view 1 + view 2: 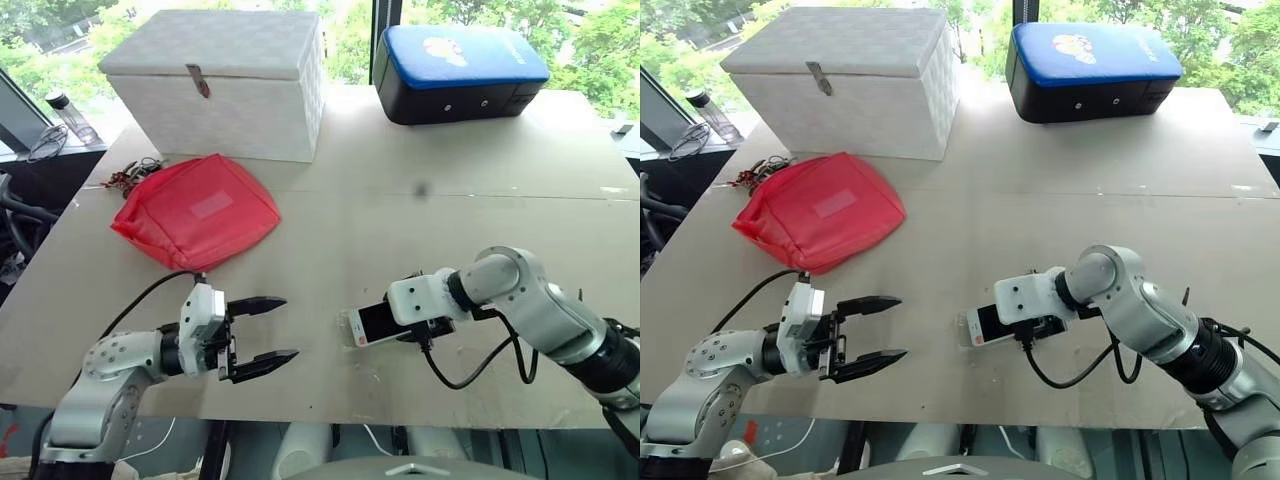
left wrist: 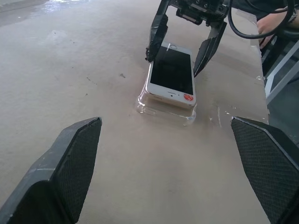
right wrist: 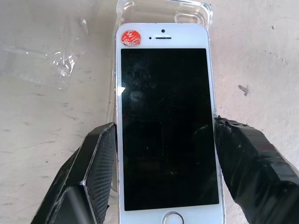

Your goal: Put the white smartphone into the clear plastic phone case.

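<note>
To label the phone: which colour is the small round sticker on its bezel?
Red-orange, on the white smartphone, near the earpiece; the right wrist view shows the sticker best.

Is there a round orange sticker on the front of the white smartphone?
Yes, the white smartphone carries a round orange sticker beside its earpiece.

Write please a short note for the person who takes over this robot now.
Left pincer: open, holding nothing, hovering over the table.
Right pincer: closed on the long sides of the phone.
The phone lies screen up, tilted on the clear case, its near end resting on the case rim.
Done: phone brought onto the case.
Left: line it up and press it fully into the case.
</note>
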You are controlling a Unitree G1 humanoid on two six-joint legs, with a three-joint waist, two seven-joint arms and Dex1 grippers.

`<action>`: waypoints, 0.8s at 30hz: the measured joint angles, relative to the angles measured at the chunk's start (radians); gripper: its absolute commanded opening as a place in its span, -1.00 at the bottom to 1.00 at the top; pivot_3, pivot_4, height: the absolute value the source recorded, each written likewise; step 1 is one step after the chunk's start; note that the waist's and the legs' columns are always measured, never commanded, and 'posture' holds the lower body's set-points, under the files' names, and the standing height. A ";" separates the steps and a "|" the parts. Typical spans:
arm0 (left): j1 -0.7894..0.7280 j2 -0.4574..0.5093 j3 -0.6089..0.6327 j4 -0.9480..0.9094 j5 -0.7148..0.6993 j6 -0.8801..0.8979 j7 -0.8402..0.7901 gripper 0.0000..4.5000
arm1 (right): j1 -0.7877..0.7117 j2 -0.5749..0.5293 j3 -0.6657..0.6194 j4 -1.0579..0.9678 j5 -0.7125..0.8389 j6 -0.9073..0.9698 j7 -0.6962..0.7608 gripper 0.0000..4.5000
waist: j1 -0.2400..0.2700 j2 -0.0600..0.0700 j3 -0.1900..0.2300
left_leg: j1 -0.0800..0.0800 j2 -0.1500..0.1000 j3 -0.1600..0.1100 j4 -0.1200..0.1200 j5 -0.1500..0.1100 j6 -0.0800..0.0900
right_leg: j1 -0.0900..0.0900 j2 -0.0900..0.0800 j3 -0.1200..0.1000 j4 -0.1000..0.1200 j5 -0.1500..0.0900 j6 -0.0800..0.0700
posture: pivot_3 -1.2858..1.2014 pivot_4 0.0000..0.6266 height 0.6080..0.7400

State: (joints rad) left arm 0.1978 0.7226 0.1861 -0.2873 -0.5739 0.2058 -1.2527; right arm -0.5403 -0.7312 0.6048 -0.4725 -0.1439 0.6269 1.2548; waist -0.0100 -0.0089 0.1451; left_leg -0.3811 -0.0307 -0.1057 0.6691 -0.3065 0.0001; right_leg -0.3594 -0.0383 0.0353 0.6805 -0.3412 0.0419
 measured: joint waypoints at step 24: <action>-0.057 -0.006 -0.041 0.049 0.025 -0.037 -0.019 1.00 | 0.026 -0.012 -0.035 -0.016 0.107 0.117 -0.030 0.99 | -0.007 0.002 0.002 | -0.002 0.000 -0.002 0.000 0.000 0.000 | -0.001 0.000 -0.002 0.000 0.000 0.000 | 0.03 -0.52 1.00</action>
State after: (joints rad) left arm 0.1406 0.7164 0.1448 -0.2379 -0.5488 0.1686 -1.2717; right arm -0.5147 -0.7432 0.5693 -0.4881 -0.0365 0.7437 1.2244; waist -0.0167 -0.0066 0.1468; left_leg -0.3829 -0.0312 -0.1073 0.6693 -0.3066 0.0003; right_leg -0.3603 -0.0386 0.0332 0.6801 -0.3412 0.0418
